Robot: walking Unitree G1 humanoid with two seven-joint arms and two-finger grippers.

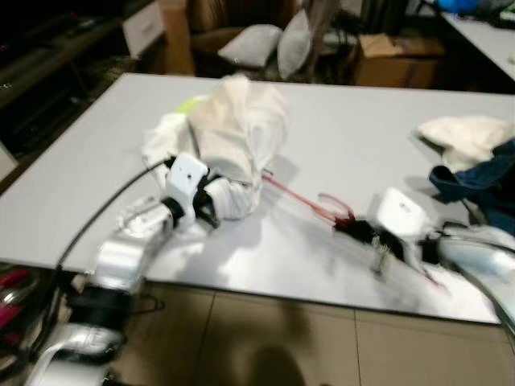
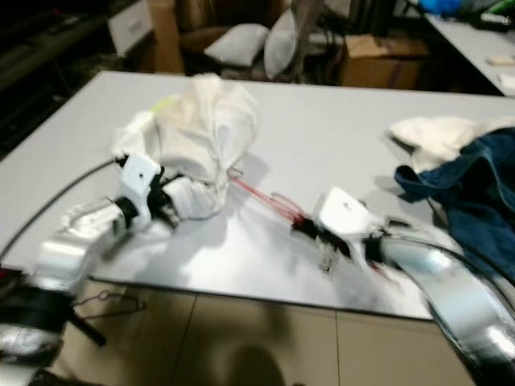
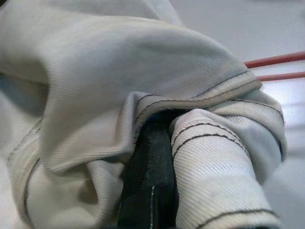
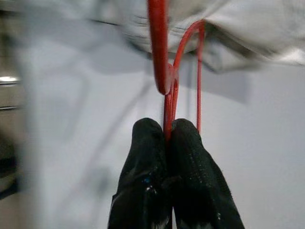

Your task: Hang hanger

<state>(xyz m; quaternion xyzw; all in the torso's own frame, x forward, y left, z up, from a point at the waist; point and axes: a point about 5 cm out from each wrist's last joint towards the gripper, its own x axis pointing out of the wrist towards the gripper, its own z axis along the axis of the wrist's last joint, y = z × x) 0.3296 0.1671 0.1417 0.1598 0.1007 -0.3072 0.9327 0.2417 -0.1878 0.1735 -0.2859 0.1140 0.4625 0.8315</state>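
A cream-white garment [image 1: 229, 137] lies bunched on the grey table [image 1: 362, 137]. A thin red wire hanger [image 1: 310, 205] sticks out from under it toward the right, its hook curving up off the table. My right gripper [image 1: 348, 228] is shut on the red hanger [image 4: 167, 95] near the hook, fingers [image 4: 190, 162] pressed together. My left gripper [image 1: 211, 211] is shut on a fold of the garment [image 3: 143, 86] at its near edge; one black finger [image 3: 152, 181] is wrapped in cloth.
A cream cloth [image 1: 467, 137] and a dark blue garment [image 1: 483, 185] lie at the table's right side. Pillows [image 1: 253, 44] and a cardboard box [image 1: 394, 60] stand behind the table. A tiled floor [image 1: 265, 338] is below the near edge.
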